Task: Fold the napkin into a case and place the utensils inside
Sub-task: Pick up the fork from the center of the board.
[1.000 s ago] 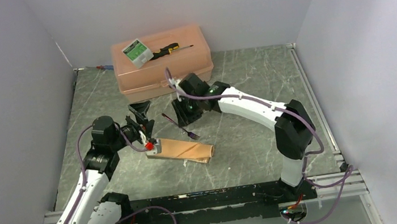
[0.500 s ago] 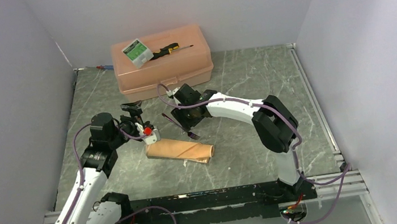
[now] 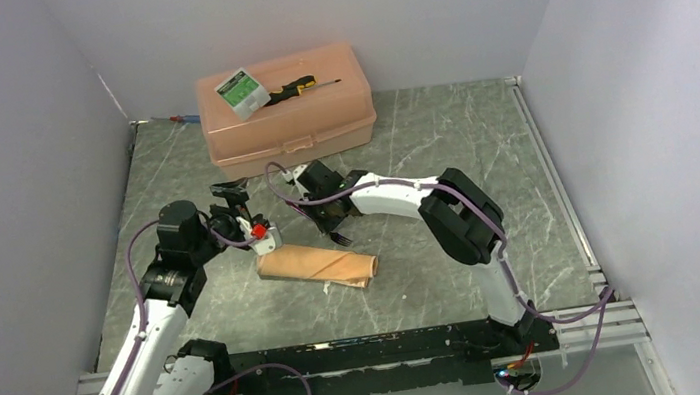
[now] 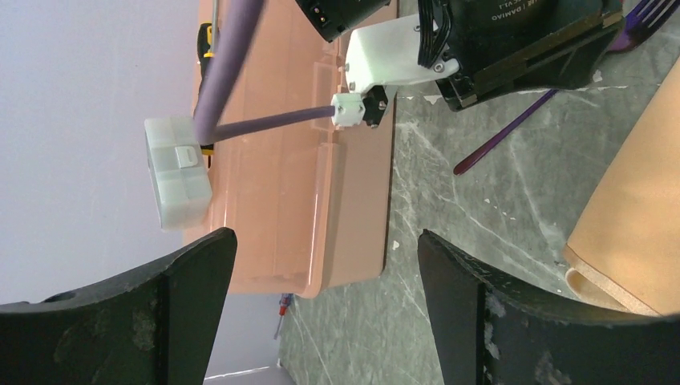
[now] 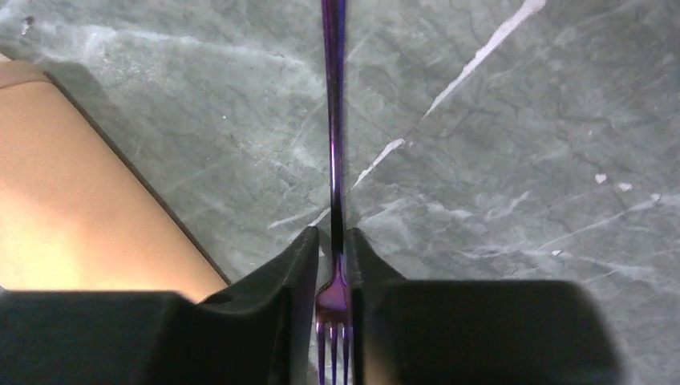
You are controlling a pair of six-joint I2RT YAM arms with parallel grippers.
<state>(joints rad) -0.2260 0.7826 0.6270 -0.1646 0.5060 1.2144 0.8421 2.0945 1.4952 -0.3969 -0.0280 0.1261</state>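
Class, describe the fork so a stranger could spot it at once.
From the peach box at the back, come toward the folded orange napkin. Between them lies the fork, flanked by the right arm's fingers. Only it is slim, purple and shiny.

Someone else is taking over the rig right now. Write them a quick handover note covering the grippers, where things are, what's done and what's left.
Left gripper: open and empty, by the left end of the napkin.
Right gripper: closing on the fork near its neck. The fork looks to be down on the table, just behind the napkin.
Done: the napkin is folded and lies in front of the arms.
Left: lift the fork and tuck it into the folded napkin. The fork is the only utensil in view.
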